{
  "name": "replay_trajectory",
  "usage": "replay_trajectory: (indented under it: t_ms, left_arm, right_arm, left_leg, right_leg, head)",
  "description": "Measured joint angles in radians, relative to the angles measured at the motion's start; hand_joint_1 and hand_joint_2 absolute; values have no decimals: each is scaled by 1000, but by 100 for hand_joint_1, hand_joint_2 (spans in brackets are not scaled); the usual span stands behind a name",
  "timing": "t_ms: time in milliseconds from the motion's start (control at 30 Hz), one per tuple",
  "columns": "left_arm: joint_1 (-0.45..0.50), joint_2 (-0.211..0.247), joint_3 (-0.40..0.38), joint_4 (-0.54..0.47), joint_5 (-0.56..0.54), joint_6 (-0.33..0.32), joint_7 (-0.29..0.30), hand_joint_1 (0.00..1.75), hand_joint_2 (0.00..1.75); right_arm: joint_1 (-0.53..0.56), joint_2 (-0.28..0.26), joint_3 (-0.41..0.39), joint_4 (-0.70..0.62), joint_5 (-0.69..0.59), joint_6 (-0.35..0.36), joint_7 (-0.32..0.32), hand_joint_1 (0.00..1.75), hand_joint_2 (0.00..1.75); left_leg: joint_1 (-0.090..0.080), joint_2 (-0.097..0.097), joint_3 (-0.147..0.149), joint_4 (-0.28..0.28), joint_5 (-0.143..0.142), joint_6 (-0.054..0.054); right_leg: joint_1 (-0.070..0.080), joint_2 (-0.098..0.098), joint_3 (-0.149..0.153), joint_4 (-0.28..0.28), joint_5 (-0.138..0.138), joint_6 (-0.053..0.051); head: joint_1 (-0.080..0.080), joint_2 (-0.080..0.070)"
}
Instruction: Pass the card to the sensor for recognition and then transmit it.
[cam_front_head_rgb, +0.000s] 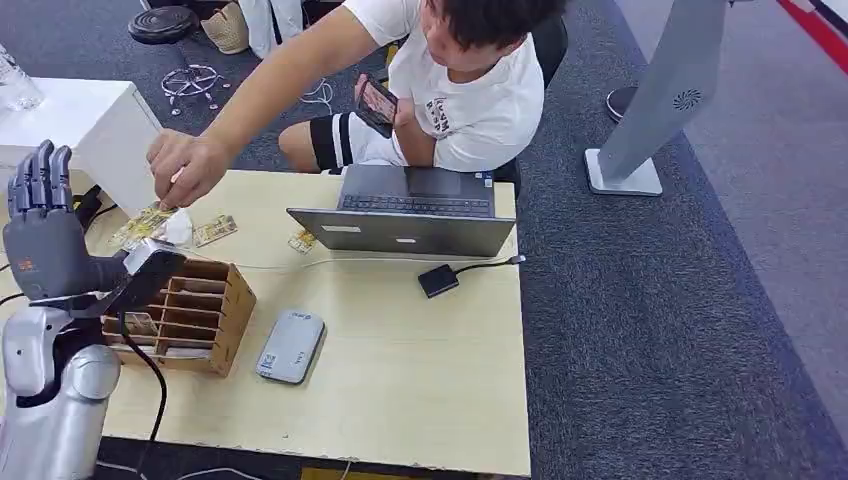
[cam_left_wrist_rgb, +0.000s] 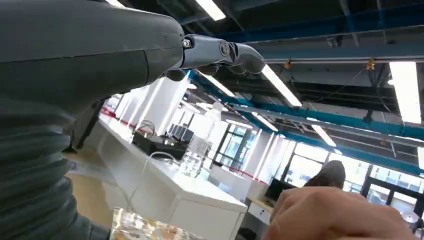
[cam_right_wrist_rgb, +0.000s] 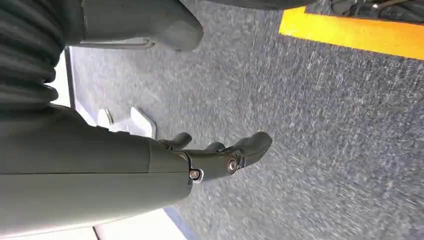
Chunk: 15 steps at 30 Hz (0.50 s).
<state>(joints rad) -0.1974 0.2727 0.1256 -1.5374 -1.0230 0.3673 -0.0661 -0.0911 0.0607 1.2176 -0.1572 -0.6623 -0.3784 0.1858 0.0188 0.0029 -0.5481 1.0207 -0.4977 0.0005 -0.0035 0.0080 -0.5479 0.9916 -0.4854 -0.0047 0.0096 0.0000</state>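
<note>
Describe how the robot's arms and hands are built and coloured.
The left arm is a silver, rounded metal shell with a black cable running alongside it. The left hand is dark grey, with jointed fingers and a small orange mark on its back. At the wrist sits a grey ribbed cover. The right hand is likewise dark grey, with darker fingers and small silver screws at the joints.

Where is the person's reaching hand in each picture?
Head view: the person's hand is at the upper left, over the cards at the table's far edge.
Left wrist view: the same hand fills the lower right corner, close and blurry.
Right wrist view: this one looks at grey carpet past the right robot hand.
Shared landmark: the raised left robot hand, in the head and left wrist views.
</note>
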Motion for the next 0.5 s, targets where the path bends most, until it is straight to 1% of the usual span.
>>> replay_trajectory:
  t_ms: [100,133,233,300,400,500]
  left_arm:
    - [-31,34,-46,26,-73,21,38,0,175]
    - [-39,47,-61,33,-97,29,51,175,175]
    - [-47,86,-95,43,-173,53,90,175,175]
    - [-47,107,-105,43,-201,56,110,175,175]
    - [-49,133,-120,46,-207,53,117,175,175]
    - [-49,149,-122,50,-200,50,116,175,175]
  right_arm:
    - [-5,2,35,1,19,3,11,0,175]
    - [-7,3,47,2,25,3,13,0,175]
    - [-11,5,81,4,46,3,19,0,175]
    - [-12,7,101,5,62,6,27,0,175]
    - [-13,8,121,7,74,16,34,0,175]
    - [-13,11,135,8,74,16,40,0,175]
  left_leg:
    - [0,0,0,0,0,0]
    - [0,0,0,0,0,0]
    - [0,0,0,0,0,0]
    - [0,1,0,0,0,0]
    - [0,0,-1,0,0,0]
    - [0,1,-1,0,0,0]
  right_leg:
    - [0,0,0,0,0,0]
    - [0,0,0,0,0,0]
    - [0,1,0,1,0,0]
    - [0,1,-1,1,0,0]
    - [0,1,-1,1,0,0]
    - [0,1,-1,1,0,0]
  head:
    - [0,0]
    - [0,0]
    - [0,0]
    - [0,0]
    - [0,0]
    - [0,0]
